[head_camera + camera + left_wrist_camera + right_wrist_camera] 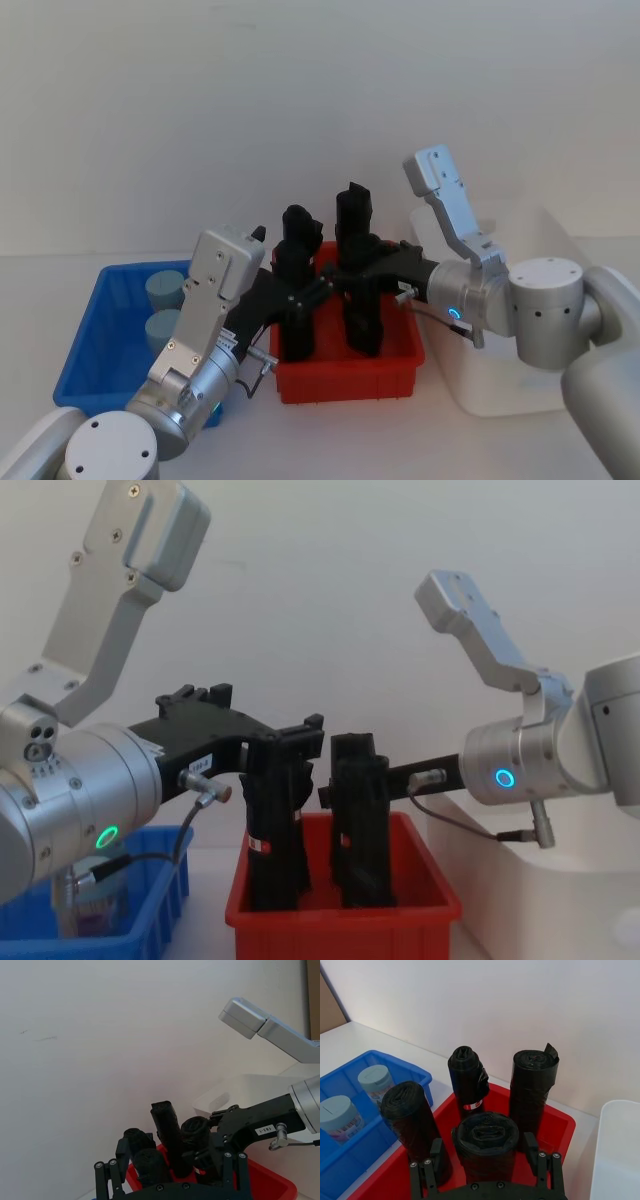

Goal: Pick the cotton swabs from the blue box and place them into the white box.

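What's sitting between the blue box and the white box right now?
The red bin holding four upright black rolls, seen in the head view; left gripper and right gripper both reach among them.

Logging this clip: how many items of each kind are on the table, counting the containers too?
cotton swabs: 2 tubs, both in the blue box
black rolls: 4, upright in the red bin
containers: 3, namely the blue box, the red bin and the white box
Total: 9
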You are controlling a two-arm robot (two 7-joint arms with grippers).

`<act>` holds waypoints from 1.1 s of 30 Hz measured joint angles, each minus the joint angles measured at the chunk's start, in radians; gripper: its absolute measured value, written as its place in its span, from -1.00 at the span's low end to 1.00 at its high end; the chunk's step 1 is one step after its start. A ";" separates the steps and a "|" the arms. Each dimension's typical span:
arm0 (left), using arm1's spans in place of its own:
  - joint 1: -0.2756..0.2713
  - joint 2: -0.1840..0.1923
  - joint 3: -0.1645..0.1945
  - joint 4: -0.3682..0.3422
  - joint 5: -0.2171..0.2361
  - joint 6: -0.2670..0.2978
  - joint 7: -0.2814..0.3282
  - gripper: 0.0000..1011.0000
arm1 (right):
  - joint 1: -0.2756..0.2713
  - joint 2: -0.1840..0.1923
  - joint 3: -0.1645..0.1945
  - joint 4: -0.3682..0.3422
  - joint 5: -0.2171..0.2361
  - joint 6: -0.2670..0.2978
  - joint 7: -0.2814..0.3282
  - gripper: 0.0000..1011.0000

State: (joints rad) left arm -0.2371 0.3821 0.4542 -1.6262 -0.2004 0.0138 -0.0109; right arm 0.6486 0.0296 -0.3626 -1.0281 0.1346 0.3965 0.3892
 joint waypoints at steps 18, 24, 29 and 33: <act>0.000 0.000 0.000 0.000 0.000 0.000 0.000 0.99 | 0.043 -0.027 -0.010 0.099 0.007 -0.049 -0.005 0.84; 0.000 0.000 0.000 0.000 0.000 0.000 0.000 0.99 | 0.049 -0.030 -0.011 0.113 0.008 -0.055 -0.006 0.55; 0.000 0.000 0.000 0.000 0.000 0.000 0.000 0.99 | 0.052 -0.033 -0.011 0.121 0.009 -0.060 -0.007 0.28; 0.000 0.000 0.000 0.000 0.000 0.000 0.000 0.99 | 0.054 -0.034 -0.012 0.125 0.009 -0.062 -0.007 0.06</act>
State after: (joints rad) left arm -0.2371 0.3821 0.4542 -1.6262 -0.2004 0.0138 -0.0109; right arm 0.7025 -0.0039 -0.3746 -0.9036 0.1440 0.3347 0.3822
